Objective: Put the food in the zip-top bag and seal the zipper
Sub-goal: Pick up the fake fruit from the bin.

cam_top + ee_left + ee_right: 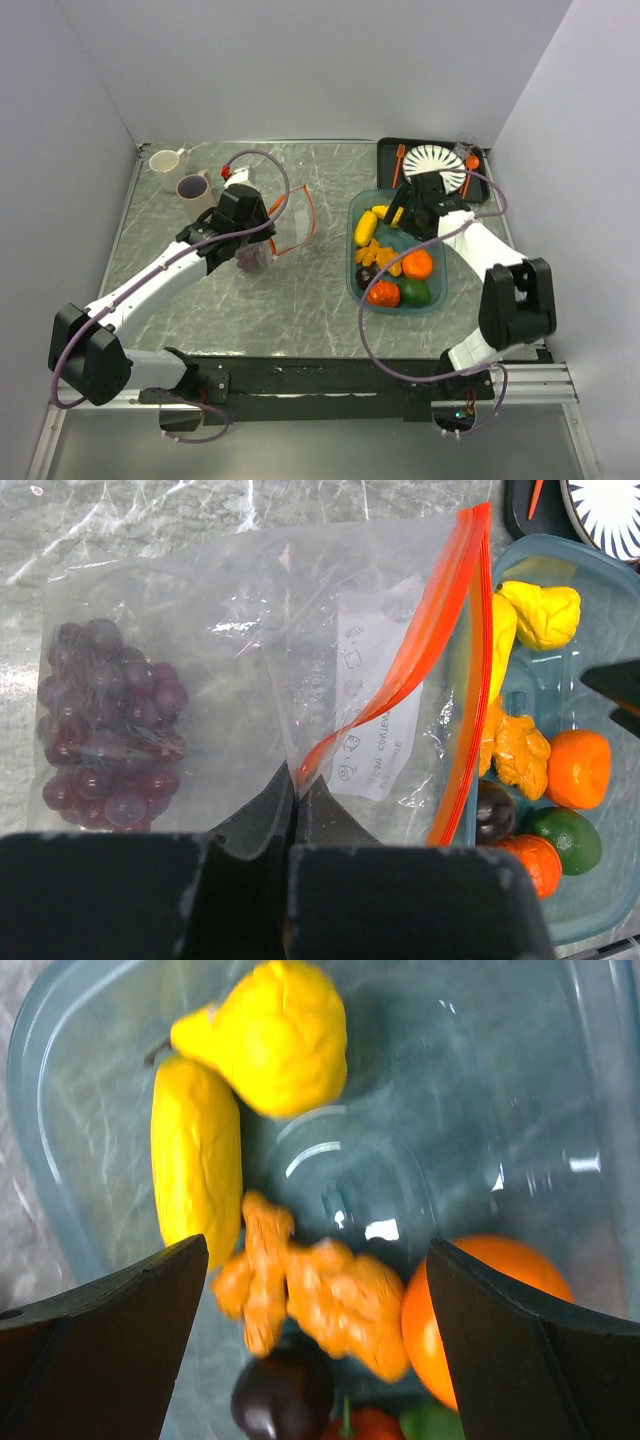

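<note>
My left hand (293, 815) is pressed together on a fold of the zip-top bag (250, 620), pinching the clear film just by the mouth at the bottom middle of the left wrist view. From that pinch one side of the zipper (445, 650) curls up toward the upper right while the other runs straight down the right side, so the mouth is open and unsealed. The grapes (105, 725) already sit inside the bag, at the left of that view, well away from the mouth.

My right hand (318, 1260) is spread wide and holds nothing. It hangs over the teal tray (60, 1090), which lies just beside the bag's mouth on the table (300, 300). Straight between my fingers lies the knobby orange piece (320, 1295), which looks like ginger. Above it, at the upper left of the right wrist view, are the long yellow piece (195, 1155) and the lumpy yellow fruit (280, 1035). The orange (470, 1310) sits at the lower right, and a dark plum (285, 1395) is at the bottom edge. The lime (565, 840) and a red-orange fruit (530, 860) are in the same tray.

I judge the task barely started: one item is bagged, seven lie in the tray, and the zipper is not yet closed. The lumpy yellow fruit looks like the nearest thing to pick.
</note>
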Tool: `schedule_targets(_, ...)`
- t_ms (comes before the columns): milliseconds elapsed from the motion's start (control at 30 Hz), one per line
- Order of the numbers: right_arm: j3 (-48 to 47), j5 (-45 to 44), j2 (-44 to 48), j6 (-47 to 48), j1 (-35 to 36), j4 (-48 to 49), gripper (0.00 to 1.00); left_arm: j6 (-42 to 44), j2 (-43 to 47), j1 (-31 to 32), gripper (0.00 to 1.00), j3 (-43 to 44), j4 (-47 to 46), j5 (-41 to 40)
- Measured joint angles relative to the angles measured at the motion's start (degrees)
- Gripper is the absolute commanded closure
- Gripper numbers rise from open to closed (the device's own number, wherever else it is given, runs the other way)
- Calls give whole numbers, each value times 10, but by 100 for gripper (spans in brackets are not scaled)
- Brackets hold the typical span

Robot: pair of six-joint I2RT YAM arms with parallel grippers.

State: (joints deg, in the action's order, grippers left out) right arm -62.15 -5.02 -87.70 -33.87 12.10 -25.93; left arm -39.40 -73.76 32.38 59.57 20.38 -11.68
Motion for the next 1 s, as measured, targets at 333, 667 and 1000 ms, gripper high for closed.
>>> schedule_targets(333,-74,6,-111,-14,-12,51,16,-1,1,0,99,0,-9,14)
schedule_targets(667,-87,13,-154,-12,-38,75,30,0,1,0,99,0,-8,16)
schedule_targets(1000,-88,52,-176,-11,-44,99,69,0,1,0,99,0,-8,18)
